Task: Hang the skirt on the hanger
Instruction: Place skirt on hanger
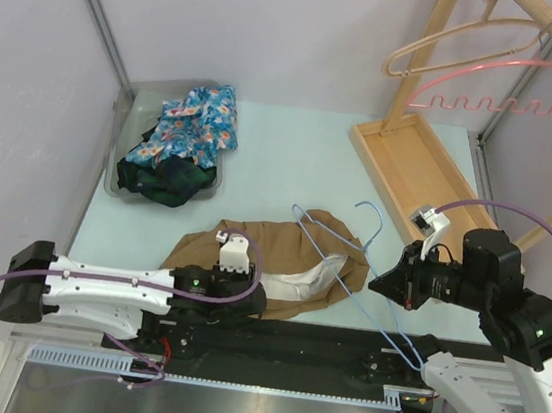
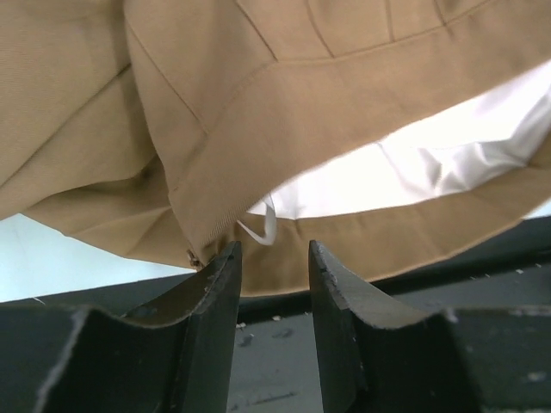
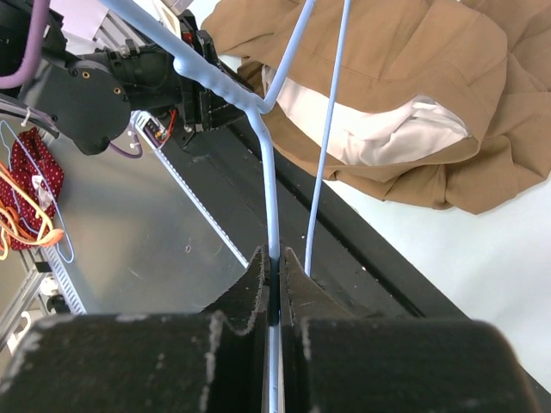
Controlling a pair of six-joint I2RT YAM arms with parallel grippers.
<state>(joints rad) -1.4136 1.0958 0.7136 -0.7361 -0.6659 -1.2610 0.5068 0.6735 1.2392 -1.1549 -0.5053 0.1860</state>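
**Waistband at the tips, hanger held ready**

The left gripper (image 2: 274, 254) has its jaws standing apart, nothing pinched between them. The folded edge of the tan cotton skirt (image 1: 262, 235) lies right at its fingertips, touching the left-hand one. A small white fabric loop (image 2: 263, 228) hangs just ahead of that same tip. Past the tips the waistband gapes, and the white lining (image 2: 413, 163) shows inside the opening.

The skirt lies flat on the table near its front edge, between the two tools. The pale blue wire hanger (image 3: 270, 198) is held above its right half.

The right gripper (image 3: 277, 258) is clamped tight on the hanger's wire. The frame reaches forward from its tips towards the open waistband.

To my eye, the step in hand is taking hold of the waistband so the hanger can go in. The left tool should push in further before closing and take the tan band squarely. A bite on the loop or lining alone would likely slip. The right should keep the hanger low and aim one shoulder into the gap.
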